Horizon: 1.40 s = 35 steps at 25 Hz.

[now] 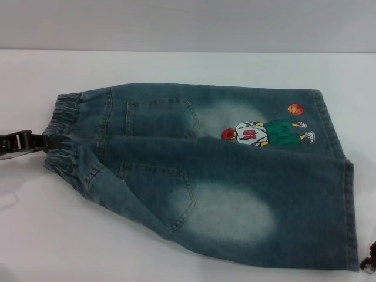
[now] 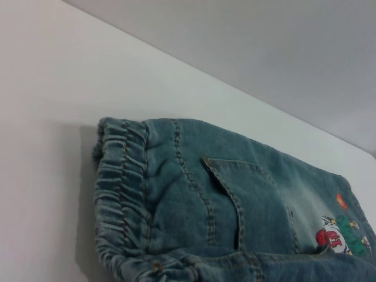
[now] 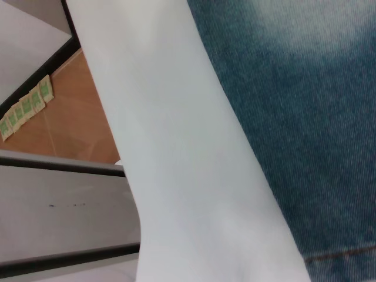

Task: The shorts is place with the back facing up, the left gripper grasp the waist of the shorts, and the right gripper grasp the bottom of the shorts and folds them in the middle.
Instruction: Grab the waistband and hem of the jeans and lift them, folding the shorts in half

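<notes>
While the white table (image 1: pixel 176 64) takes up most of the head view, the shorts (image 1: pixel 235 176) cover a big chunk of the middle of it, lying flat with the back side up. They're long blue denim with faded pale patches on each leg, and the two legs run side by side toward the robot's right.

The waist of the shorts (image 1: pixel 66 132) is the bunched-up elastic band on the robot's left end, and it looks nicely ruched in the left wrist view too. Two back pockets (image 1: pixel 160 114) sit just past it, one per leg. The bottom of the shorts (image 1: pixel 350 217) is at the robot's right end, with straight stitched hems; the near leg reaches a bit further right than the far one.

On the far leg near the hem there's a little cartoon basketball player (image 1: pixel 267 134) in green and white, with an orange ball (image 1: pixel 295 109) just above him.

The left gripper (image 1: pixel 51 141) is a bit above the table, its black tips touching the waistband, but I can't tell if it's pinching the fabric. The right gripper (image 1: pixel 369 261) only pokes in at the corner just beside the near hem, but its fingers are open.
</notes>
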Motion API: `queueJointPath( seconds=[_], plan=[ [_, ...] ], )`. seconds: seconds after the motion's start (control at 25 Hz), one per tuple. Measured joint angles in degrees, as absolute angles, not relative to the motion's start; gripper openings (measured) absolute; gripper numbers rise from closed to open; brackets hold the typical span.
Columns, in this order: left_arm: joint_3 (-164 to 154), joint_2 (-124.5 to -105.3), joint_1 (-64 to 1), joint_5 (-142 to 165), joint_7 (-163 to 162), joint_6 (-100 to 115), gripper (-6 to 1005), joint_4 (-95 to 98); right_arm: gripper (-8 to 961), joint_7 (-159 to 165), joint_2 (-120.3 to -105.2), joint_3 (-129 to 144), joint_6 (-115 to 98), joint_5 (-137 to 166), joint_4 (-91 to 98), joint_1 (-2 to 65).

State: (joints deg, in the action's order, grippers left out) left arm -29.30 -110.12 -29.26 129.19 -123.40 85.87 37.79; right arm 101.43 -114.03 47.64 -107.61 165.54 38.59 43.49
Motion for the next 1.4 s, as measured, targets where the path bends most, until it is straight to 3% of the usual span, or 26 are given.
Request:
queueJointPath(
  seconds=[0.32, 1.4],
  plan=[
    [-29.3, -110.15, -29.3, 129.2, -123.4, 85.9, 61, 37.8, 728, 101.4, -115.05, 47.6, -107.4, 165.4, 39.0, 44.0],
    [-29.3, -110.48, -29.2, 129.2, -123.1, 85.3, 62, 37.8, 728, 101.4, -114.70, 47.3, -107.5, 164.6, 42.0, 46.1]
  ],
)
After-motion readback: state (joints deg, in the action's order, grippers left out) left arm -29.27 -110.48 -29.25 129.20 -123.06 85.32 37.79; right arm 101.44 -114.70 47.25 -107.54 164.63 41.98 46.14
